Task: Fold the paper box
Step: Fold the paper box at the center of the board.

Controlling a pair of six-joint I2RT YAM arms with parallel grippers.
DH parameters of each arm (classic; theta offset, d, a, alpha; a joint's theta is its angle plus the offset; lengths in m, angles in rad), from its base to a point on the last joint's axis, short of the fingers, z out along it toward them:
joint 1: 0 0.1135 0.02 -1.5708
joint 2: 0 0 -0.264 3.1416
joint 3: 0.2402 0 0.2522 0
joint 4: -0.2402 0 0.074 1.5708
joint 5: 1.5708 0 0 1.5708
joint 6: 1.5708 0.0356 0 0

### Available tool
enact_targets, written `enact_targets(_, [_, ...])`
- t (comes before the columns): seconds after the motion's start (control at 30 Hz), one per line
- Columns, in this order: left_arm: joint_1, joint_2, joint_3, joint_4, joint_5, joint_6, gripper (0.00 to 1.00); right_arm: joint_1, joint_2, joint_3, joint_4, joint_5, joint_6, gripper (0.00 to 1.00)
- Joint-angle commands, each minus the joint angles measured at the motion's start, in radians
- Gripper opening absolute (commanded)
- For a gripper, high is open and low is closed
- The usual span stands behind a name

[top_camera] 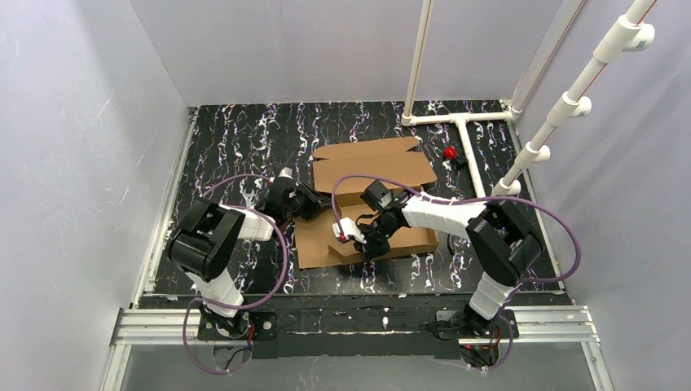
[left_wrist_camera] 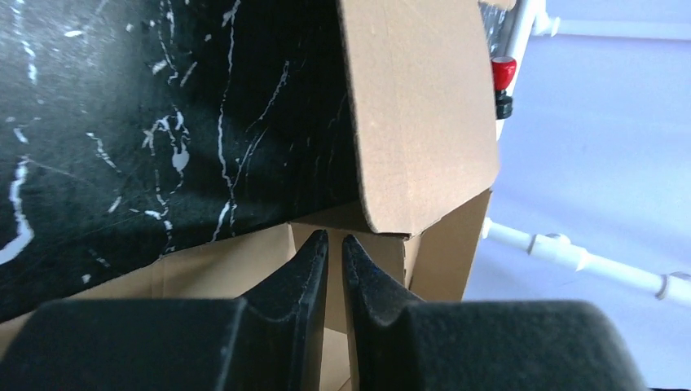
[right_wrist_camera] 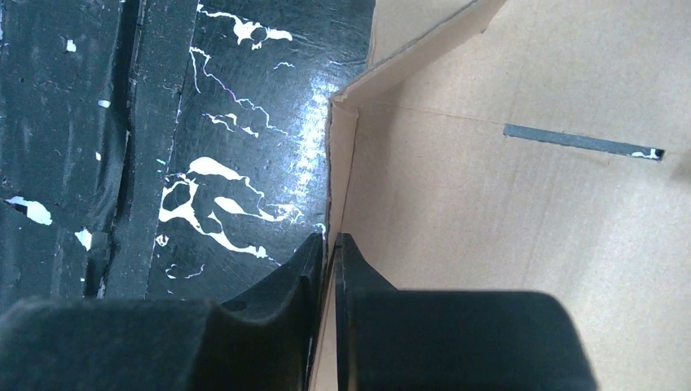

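Right gripper (right_wrist_camera: 327, 238) clamps a raised wall of the paper box (top_camera: 375, 167); left gripper (left_wrist_camera: 330, 236) nearly closed beside it, grip unclear.

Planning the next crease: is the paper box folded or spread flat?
Partly folded: paper box has a wall standing upright, pinched by right tool.

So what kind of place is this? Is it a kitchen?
No, most likely a robot lab test cell: two robot arms bolted to a metal rail, plain white walls boxing in a black table, and a white pipe frame.
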Motion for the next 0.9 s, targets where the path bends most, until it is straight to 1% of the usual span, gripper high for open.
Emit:
enact_targets(0.0, [-0.035,0.033,-0.014,0.153,-0.012,-0.1,0.11,0.003,0.018,-0.009,-0.013,-0.008,0.002,0.18])
enact_targets(0.1, [-0.061,0.044,-0.024,0.16,-0.017,-0.107,0.09,0.003,0.021,-0.007,-0.014,0.0,0.001,0.18])
enact_targets(0.17, [-0.066,0.044,-0.036,0.162,-0.019,-0.102,0.08,0.001,0.024,-0.002,-0.02,0.01,0.003,0.2])
enact_targets(0.37, [-0.042,-0.051,-0.106,0.15,-0.051,-0.025,0.08,-0.017,0.001,0.039,-0.089,0.04,-0.02,0.39])
enact_targets(0.43, [-0.025,-0.105,-0.116,0.121,-0.052,0.009,0.09,-0.036,-0.021,0.085,-0.159,0.021,-0.049,0.45])
enact_targets(0.47, [-0.014,-0.134,-0.119,0.089,-0.051,0.028,0.09,-0.046,-0.033,0.108,-0.216,0.013,-0.084,0.5])
enact_targets(0.5, [-0.003,-0.181,-0.121,0.044,-0.051,0.07,0.1,-0.062,-0.051,0.146,-0.293,0.003,-0.13,0.56])
enact_targets(0.53, [0.01,-0.235,-0.123,-0.004,-0.046,0.116,0.11,-0.077,-0.071,0.198,-0.398,-0.012,-0.188,0.64])
enact_targets(0.57, [0.021,-0.304,-0.127,-0.05,-0.035,0.167,0.12,-0.093,-0.085,0.246,-0.46,-0.017,-0.219,0.68])
enact_targets(0.6, [0.033,-0.372,-0.136,-0.111,-0.025,0.235,0.14,-0.138,-0.1,0.298,-0.512,-0.025,-0.216,0.7])
enact_targets(0.63, [0.042,-0.43,-0.142,-0.157,-0.024,0.279,0.17,-0.223,-0.116,0.326,-0.5,-0.054,-0.167,0.7])
enact_targets(0.67, [0.053,-0.486,-0.14,-0.233,-0.026,0.345,0.25,-0.342,-0.15,0.311,-0.429,-0.095,-0.054,0.7])
enact_targets(0.7, [0.061,-0.511,-0.13,-0.292,-0.038,0.391,0.31,-0.409,-0.195,0.257,-0.326,-0.088,0.066,0.7])
enact_targets(0.73, [0.071,-0.518,-0.117,-0.323,-0.04,0.43,0.38,-0.451,-0.254,0.177,-0.196,-0.044,0.193,0.7])
enact_targets(0.8, [0.091,-0.49,-0.064,-0.352,-0.006,0.476,0.41,-0.507,-0.333,0.052,0.019,0.103,0.439,0.7])
enact_targets(0.83, [0.095,-0.433,-0.007,-0.374,0.035,0.513,0.46,-0.554,-0.368,-0.004,0.08,0.213,0.547,0.69])
enact_targets(0.87, [0.096,-0.373,0.027,-0.376,0.069,0.533,0.58,-0.592,-0.394,-0.048,0.135,0.298,0.624,0.71])
